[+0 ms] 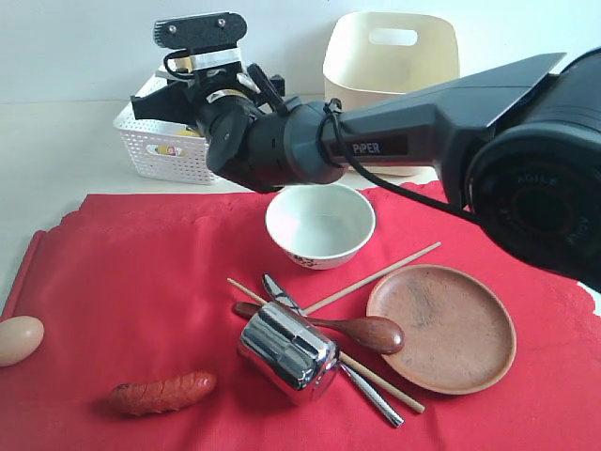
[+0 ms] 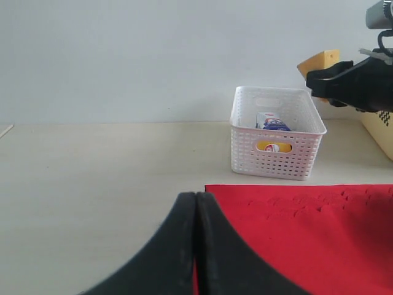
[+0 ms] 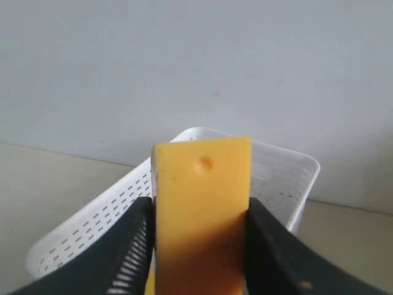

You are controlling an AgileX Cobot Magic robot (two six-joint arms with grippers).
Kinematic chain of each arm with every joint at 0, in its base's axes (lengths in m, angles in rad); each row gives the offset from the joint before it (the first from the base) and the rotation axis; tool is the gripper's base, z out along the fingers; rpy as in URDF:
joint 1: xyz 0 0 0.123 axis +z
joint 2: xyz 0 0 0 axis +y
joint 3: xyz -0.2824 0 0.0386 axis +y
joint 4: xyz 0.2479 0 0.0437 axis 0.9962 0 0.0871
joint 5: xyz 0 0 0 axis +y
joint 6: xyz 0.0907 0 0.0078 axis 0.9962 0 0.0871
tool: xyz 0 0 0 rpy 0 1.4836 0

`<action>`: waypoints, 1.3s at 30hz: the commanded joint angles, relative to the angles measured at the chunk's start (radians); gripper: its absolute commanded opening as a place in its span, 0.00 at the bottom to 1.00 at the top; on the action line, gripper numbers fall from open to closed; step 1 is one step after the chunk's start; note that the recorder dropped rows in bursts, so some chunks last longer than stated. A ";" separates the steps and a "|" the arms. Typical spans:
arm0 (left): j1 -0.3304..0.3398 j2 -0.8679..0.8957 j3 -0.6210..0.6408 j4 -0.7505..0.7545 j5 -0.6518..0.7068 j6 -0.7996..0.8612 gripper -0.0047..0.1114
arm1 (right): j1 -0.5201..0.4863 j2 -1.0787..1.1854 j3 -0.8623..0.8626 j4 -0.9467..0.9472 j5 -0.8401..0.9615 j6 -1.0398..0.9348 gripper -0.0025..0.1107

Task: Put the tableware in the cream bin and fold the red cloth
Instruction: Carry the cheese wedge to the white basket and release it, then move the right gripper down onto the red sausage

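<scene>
**A:** What does the right claw [image 3: 199, 209] have?

**B:** It pinches a yellow cheese block [image 3: 201, 178] between its two fingers and holds it above the white lattice basket [image 1: 164, 155].

**A:** And the left claw [image 2: 196, 206]?

**B:** Its fingers are pressed together with nothing between them. It is well above the pale worktop [image 2: 92, 172], at the edge of the red cloth [image 1: 141, 291].

**A:** Where is the cream bin [image 1: 390, 70]?

**B:** On the worktop beyond the cloth, at about one o'clock from the bowl [image 1: 319, 225]. The basket is at ten o'clock. I cannot see into the bin.

**A:** So the tableware is out on the cloth?

**B:** Yes, and the cloth lies spread flat. The bowl stands upright near the middle. The brown plate [image 1: 441, 324] is at four o'clock from it. The steel cup [image 1: 286, 352] lies tipped at six o'clock, on top of the knife [image 1: 371, 393] and the crossed chopsticks [image 1: 376, 274]. The wooden spoon [image 1: 366, 332] lies between cup and plate, its head just beside the plate's rim.

**A:** Anything else?

**B:** A sausage [image 1: 161, 393] is at seven o'clock from the bowl. An egg [image 1: 19, 340] is at eight o'clock, at the cloth's edge.
</scene>
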 commanded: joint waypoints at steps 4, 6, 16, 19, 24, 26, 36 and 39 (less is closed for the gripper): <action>0.001 -0.006 0.003 0.001 -0.002 0.003 0.04 | -0.004 -0.001 -0.003 -0.018 -0.039 -0.006 0.49; 0.001 -0.006 0.003 0.001 -0.002 0.003 0.04 | -0.004 -0.001 -0.003 -0.018 -0.039 -0.006 0.54; 0.001 -0.006 0.003 0.001 -0.002 0.003 0.04 | -0.002 0.013 -0.003 -0.019 -0.021 -0.007 0.65; 0.001 -0.006 0.003 0.001 -0.002 0.003 0.04 | -0.002 0.005 -0.003 0.037 -0.021 -0.027 0.65; 0.001 -0.006 0.003 0.001 -0.002 0.003 0.04 | -0.002 -0.023 -0.003 0.249 -0.021 -0.273 0.65; 0.001 -0.006 0.003 0.001 -0.002 0.003 0.04 | -0.002 -0.042 -0.003 0.391 -0.026 -0.449 0.65; 0.001 -0.006 0.003 0.001 -0.002 0.003 0.04 | -0.002 -0.129 -0.003 0.851 -0.031 -1.047 0.56; 0.001 -0.006 0.003 0.001 -0.002 0.003 0.04 | 0.013 -0.146 -0.001 0.851 -0.046 -1.084 0.44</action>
